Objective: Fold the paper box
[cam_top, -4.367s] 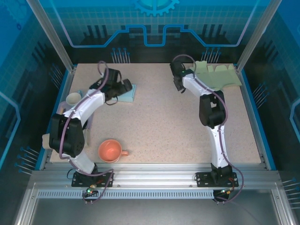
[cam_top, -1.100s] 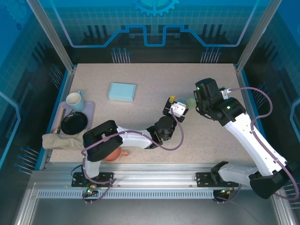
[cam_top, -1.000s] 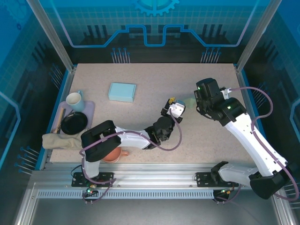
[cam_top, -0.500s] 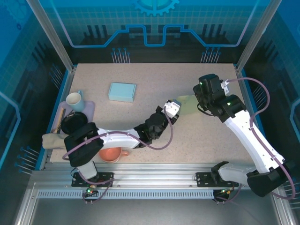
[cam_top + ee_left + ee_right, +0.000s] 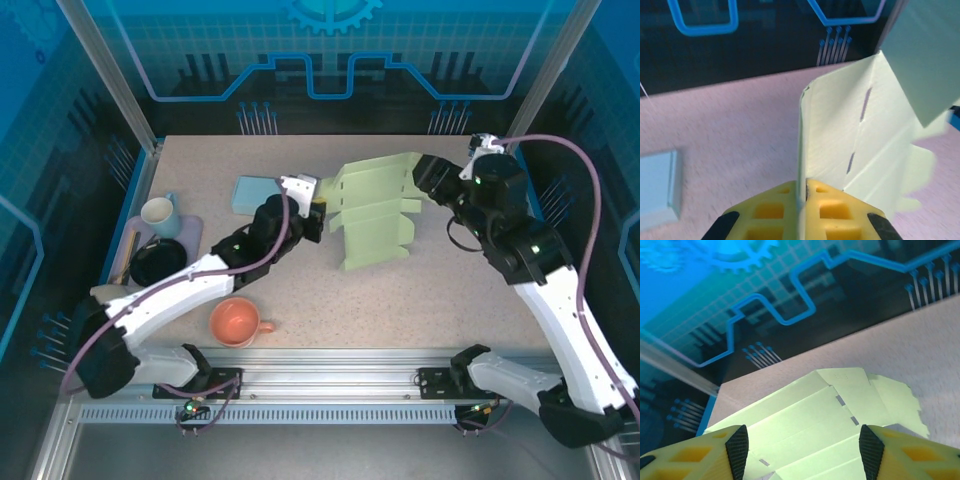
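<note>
The paper box (image 5: 372, 214) is a pale green flat blank with creases and slots, held up over the middle of the table. My left gripper (image 5: 318, 211) is shut on its left edge. In the left wrist view the yellow fingers (image 5: 775, 212) pinch the thin edge of the paper box (image 5: 860, 130), which stands upright ahead of them. My right gripper (image 5: 432, 178) is at the sheet's upper right corner with its jaws open. In the right wrist view the creased panels of the paper box (image 5: 812, 415) spread between and beyond the two separated fingertips (image 5: 737, 449).
A light blue box (image 5: 250, 192) lies behind the left arm and shows again as the light blue box (image 5: 657, 187). A white mug (image 5: 160, 212) and a black plate (image 5: 155, 262) sit at the left edge, beside a beige cloth (image 5: 105, 295). An orange cup (image 5: 237, 322) stands near the front.
The left gripper closed on the paper and swung back and left with it. The right gripper opened and drew away to the back right. The sheet now hangs spread out.
</note>
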You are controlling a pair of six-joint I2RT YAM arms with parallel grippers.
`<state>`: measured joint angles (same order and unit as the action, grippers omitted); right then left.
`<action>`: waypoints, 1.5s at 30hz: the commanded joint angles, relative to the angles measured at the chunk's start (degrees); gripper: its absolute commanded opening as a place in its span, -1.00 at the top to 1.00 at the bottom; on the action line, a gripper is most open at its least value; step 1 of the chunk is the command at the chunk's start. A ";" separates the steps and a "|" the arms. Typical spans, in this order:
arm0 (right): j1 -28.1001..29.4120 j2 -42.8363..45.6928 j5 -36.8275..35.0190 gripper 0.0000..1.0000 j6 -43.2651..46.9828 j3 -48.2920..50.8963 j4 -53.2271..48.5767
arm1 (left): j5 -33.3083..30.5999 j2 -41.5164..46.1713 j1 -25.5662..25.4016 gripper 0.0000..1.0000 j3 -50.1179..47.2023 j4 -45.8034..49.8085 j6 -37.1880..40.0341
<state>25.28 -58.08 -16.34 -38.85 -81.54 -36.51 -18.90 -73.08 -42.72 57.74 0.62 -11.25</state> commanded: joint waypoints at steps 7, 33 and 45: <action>-0.57 -8.19 15.86 -0.27 18.40 -0.19 0.11 | 14.72 -0.92 8.51 0.82 3.74 22.18 -14.37; -10.50 -23.49 29.51 -0.05 82.53 5.85 -2.76 | 9.20 -6.28 6.93 1.00 -10.85 -6.50 11.64; -8.47 -28.75 25.52 -0.03 88.70 4.91 -6.22 | 6.59 -4.16 3.39 1.00 -12.15 -6.78 14.50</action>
<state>16.21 -85.86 9.58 47.27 -76.16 -39.79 -10.94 -79.02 -39.03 45.30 -4.69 1.89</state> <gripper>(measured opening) 0.519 0.069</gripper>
